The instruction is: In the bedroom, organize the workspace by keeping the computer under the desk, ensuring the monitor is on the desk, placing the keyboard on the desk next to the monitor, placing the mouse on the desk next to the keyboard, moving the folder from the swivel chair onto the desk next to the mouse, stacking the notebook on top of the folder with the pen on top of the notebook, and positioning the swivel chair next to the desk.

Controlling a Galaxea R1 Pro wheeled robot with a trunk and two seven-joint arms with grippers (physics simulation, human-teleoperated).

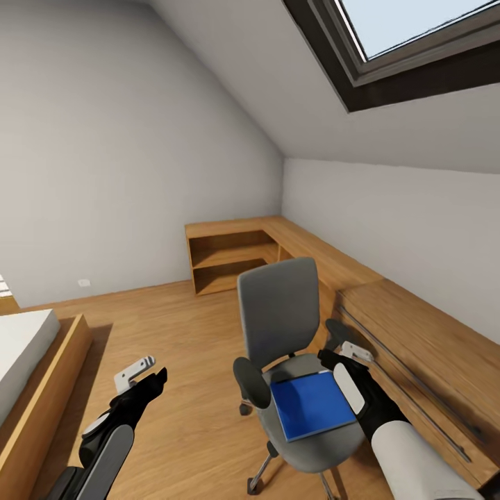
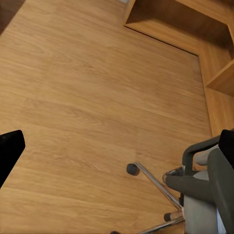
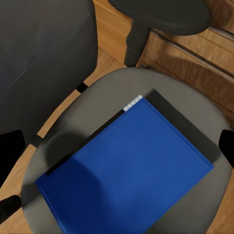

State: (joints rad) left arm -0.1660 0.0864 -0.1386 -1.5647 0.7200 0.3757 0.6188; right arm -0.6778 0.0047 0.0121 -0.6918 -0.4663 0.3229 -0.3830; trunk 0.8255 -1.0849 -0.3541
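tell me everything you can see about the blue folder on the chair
The blue folder is a flat, closed rectangle with a plain matte cover, a dark strip along one long edge and a small white tab at one corner. It lies flat on the grey seat of the swivel chair, turned at an angle to the seat and covering most of it. The right end effector hovers just above its right edge; whether it touches cannot be told. Nothing rests on the folder.

Chair (image 1: 292, 361) base cut by head view's lower edge; right gripper (image 1: 347, 368) hides the seat's right side and the folder's (image 1: 309, 405) right edge. Right armrest partly behind that gripper. Bed (image 1: 21, 354) cut at the left edge. Both grippers' finger spread wide.
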